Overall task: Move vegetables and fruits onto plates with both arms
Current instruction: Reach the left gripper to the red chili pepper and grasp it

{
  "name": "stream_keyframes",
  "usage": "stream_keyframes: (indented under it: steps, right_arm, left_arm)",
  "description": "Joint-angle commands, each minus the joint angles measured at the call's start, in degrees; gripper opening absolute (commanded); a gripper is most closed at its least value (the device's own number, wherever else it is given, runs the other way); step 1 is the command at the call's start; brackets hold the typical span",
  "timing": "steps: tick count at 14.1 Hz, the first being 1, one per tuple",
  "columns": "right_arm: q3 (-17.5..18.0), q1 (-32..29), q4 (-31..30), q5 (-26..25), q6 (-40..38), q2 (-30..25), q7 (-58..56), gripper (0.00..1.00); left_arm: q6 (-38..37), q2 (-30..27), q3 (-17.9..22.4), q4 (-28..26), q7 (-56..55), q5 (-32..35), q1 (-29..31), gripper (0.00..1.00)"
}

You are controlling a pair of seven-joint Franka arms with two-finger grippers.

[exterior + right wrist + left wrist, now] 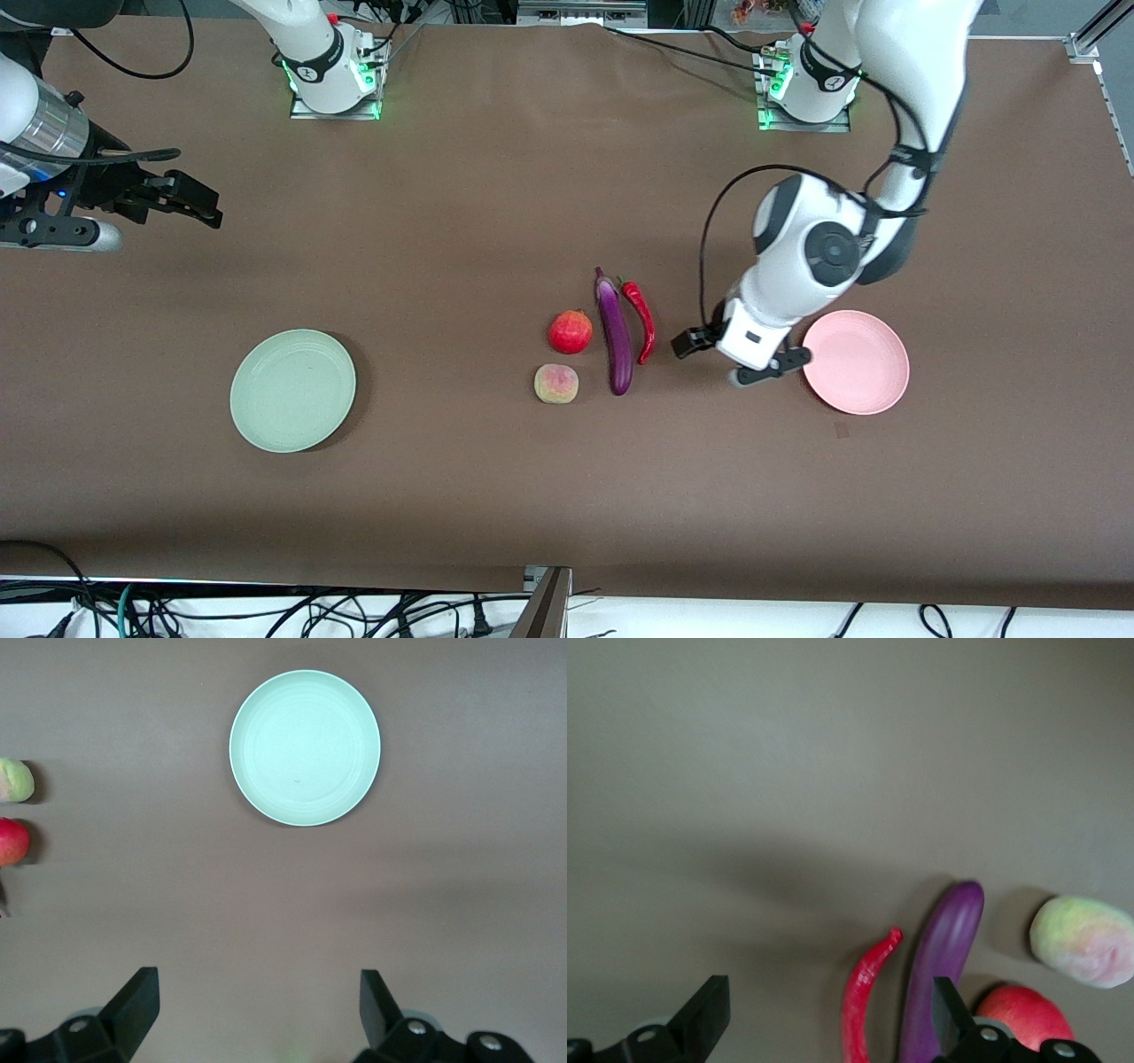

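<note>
The purple eggplant and red chili lie side by side mid-table. The red pomegranate and peach lie beside the eggplant, toward the right arm's end. The mint green plate and pink plate are bare. My left gripper is open and empty, low over the table between chili and pink plate. Its wrist view shows the chili between the open fingers of the left gripper, with eggplant, peach and pomegranate. My right gripper waits open and empty.
The brown table spreads wide around the objects. The right wrist view shows the green plate, peach and pomegranate ahead of the right gripper. Cables lie along the table edge nearest the front camera.
</note>
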Motion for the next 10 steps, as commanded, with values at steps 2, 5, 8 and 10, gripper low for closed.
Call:
stream_keyframes:
  steps: [2, 5, 8, 10]
  right_arm:
    - [0.24, 0.48, 0.04, -0.69, -0.09, 0.14, -0.70, 1.00]
    - [0.16, 0.57, -0.05, -0.69, -0.18, 0.67, -0.70, 1.00]
    - [0.24, 0.66, -0.05, -0.69, -0.09, 0.76, -0.52, 1.00]
    - [0.24, 2.76, 0.12, -0.69, 0.43, 2.51, 0.26, 1.00]
  left_arm:
    - [1.27, 5.56, 0.76, 0.00, -1.44, -0.85, -4.44, 1.00]
    - [1.63, 7.33, 0.76, 0.01, -1.52, -0.76, -6.03, 0.90]
    - [1.19, 9.52, 0.76, -0.08, -3.10, -0.76, -7.86, 0.51]
    - [0.92, 9.97, 0.76, 0.00, -3.37, -0.76, -8.31, 0.15]
